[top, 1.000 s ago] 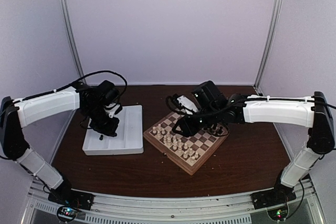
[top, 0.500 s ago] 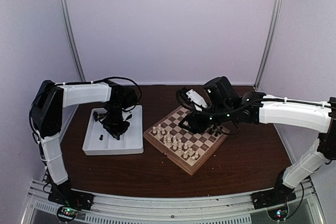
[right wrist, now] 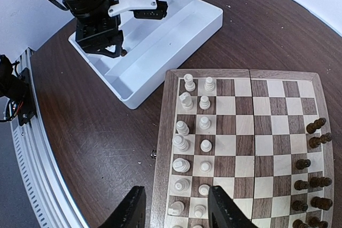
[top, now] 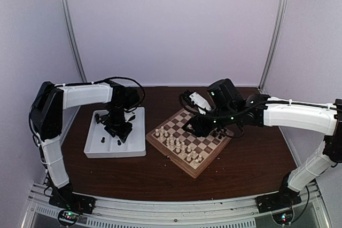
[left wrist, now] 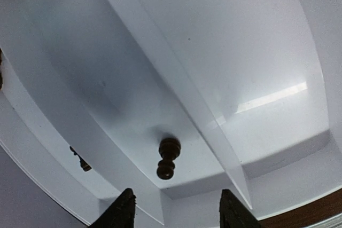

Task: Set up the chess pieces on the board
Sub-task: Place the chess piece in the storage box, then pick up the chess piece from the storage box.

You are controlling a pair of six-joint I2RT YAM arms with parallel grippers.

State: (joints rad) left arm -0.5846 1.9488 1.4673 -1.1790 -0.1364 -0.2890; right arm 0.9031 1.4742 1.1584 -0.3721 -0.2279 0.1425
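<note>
Since a second ago your left arm [top: 85,93] has folded its elbow up over the left edge of the desk [top: 251,164] and carried its wrist further over the white tray [top: 115,154]. In the last half second it has hardly shifted. The left jaws hang spread and empty, low above the middle of the tray. From the left wrist you see one dark chess piece [left wrist: 168,158] lying on its side in a compartment just ahead of the fingertips, near the ridge between compartments and touching neither finger. A second dark piece [left wrist: 81,159] lies in the next compartment to the left, partly hidden by its wall.

The tray sits near the left edge of the desk. The board [top: 171,159] lies just beside it, toward the middle, with one corner pointing at the near edge. Cream pieces [top: 179,145] stand in two rows along the board's side facing the near left corner. The dark chess pieces [right wrist: 312,185] already on the board stand along the opposite side, facing the far right corner; part of that row runs out of the right wrist view.

Your right arm [top: 294,115] has shifted a little toward the right edge. The right jaws hang spread and empty above the board, touching no piece.
</note>
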